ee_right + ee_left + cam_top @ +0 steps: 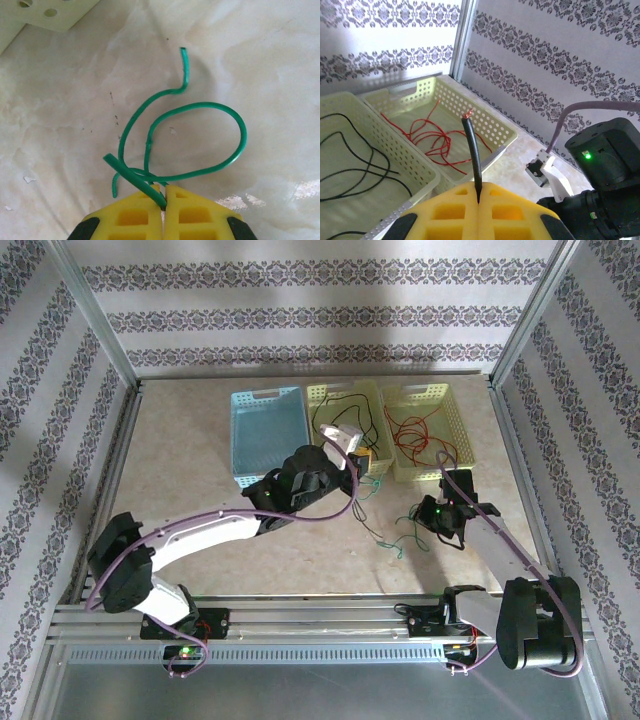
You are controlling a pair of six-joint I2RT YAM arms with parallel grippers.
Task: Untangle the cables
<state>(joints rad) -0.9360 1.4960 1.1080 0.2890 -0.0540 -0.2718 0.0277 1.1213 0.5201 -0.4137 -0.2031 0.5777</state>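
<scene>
My left gripper [479,187] is shut on the end of a black cable [474,155], whose bare copper tip sticks up past the yellow fingers. From above, this gripper [362,462] sits at the near right corner of the middle yellow basket [345,387], where more of the black cable [345,400] lies looped. The red cable [412,430] lies coiled in the right yellow basket [460,440]. My right gripper [164,189] is shut on the green cable [240,130], just above the table. That cable loops on the tabletop in front of the fingers and trails across the table [385,537] between the two grippers.
A blue basket [268,435] stands left of the two yellow ones at the back. Patterned walls and metal posts close in the table. The right arm's black wrist [605,165] is off to the right of my left gripper. The tabletop [200,460] stretches bare to the left.
</scene>
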